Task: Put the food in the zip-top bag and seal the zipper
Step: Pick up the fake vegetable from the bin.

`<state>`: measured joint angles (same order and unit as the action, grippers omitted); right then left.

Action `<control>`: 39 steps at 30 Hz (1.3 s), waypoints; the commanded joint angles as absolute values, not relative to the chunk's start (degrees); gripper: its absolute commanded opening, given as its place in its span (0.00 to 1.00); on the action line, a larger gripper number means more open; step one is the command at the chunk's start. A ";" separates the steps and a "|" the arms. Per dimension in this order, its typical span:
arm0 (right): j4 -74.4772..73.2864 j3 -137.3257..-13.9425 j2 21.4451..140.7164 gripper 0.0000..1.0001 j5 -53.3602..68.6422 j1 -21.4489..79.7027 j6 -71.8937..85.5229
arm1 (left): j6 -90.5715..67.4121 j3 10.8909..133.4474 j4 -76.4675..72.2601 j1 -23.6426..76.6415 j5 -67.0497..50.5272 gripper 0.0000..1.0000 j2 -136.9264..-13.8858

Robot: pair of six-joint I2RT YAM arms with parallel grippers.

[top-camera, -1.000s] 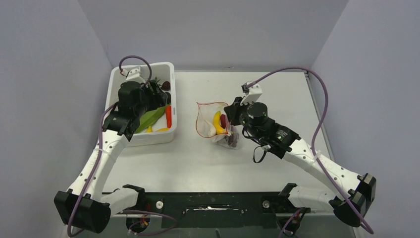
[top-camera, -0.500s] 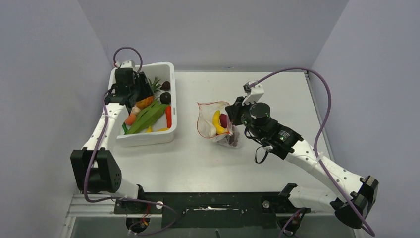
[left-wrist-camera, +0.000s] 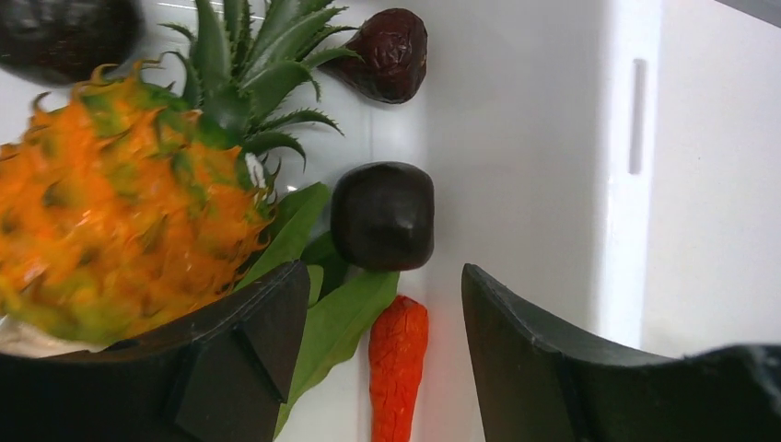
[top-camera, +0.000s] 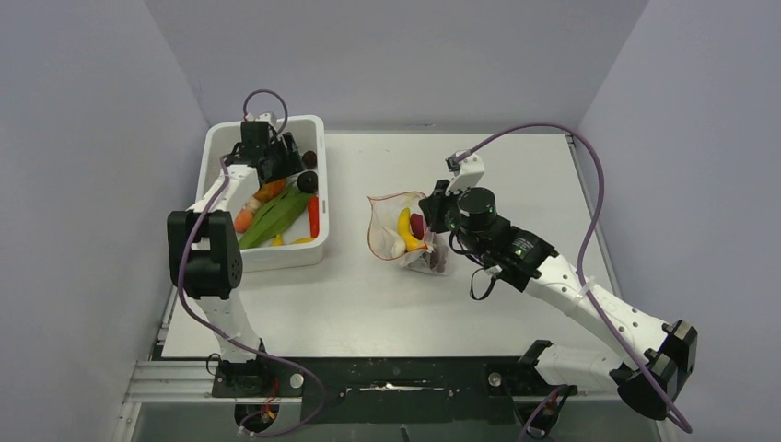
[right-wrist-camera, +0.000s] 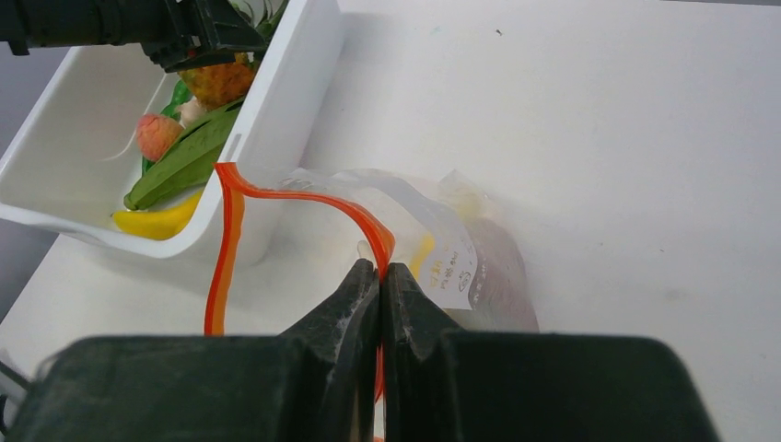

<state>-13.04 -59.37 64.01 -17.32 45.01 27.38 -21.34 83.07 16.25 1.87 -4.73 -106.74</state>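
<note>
The clear zip-top bag [top-camera: 406, 241] lies mid-table with its mouth held open; a yellow banana [top-camera: 403, 227] and a dark red piece show inside. My right gripper [right-wrist-camera: 379, 269] is shut on the red-orange zipper [right-wrist-camera: 304, 198] at the mouth's right edge. My left gripper [left-wrist-camera: 385, 276] hangs open over the far end of the white tub [top-camera: 321, 166], holding nothing. Under it lie a pineapple [left-wrist-camera: 120, 212], a dark round fruit [left-wrist-camera: 382, 216] and a red chili [left-wrist-camera: 398, 368], the chili below the gap between the fingers. A long green pod [top-camera: 276, 214] also lies in the tub.
The tub also holds a wrinkled dark fruit [left-wrist-camera: 391, 55], a second banana [right-wrist-camera: 161, 223] and a pink-red round fruit [right-wrist-camera: 158, 135]. Its right wall stands close to the bag's mouth. Grey walls close in the table on three sides.
My left arm has lowered its gripper over the far end of the tub, uncovering more of the food. The right gripper keeps its hold on the bag.
</note>
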 commanded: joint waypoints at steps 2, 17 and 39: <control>-9.37 -64.07 64.89 0.00 -17.73 44.76 26.61 | -21.07 90.23 12.70 2.12 -9.33 0.62 -112.09; -9.27 -65.21 66.33 0.00 -17.07 44.87 26.33 | -19.74 94.56 15.29 2.37 -10.58 0.64 -119.80; -9.12 -64.74 65.57 0.00 -16.82 44.84 26.46 | -17.80 96.93 20.21 4.26 -6.08 0.53 -121.89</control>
<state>-13.76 -61.69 66.63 -17.06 45.01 27.16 -18.72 94.28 19.66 4.10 -7.27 -123.59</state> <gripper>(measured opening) 0.033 0.563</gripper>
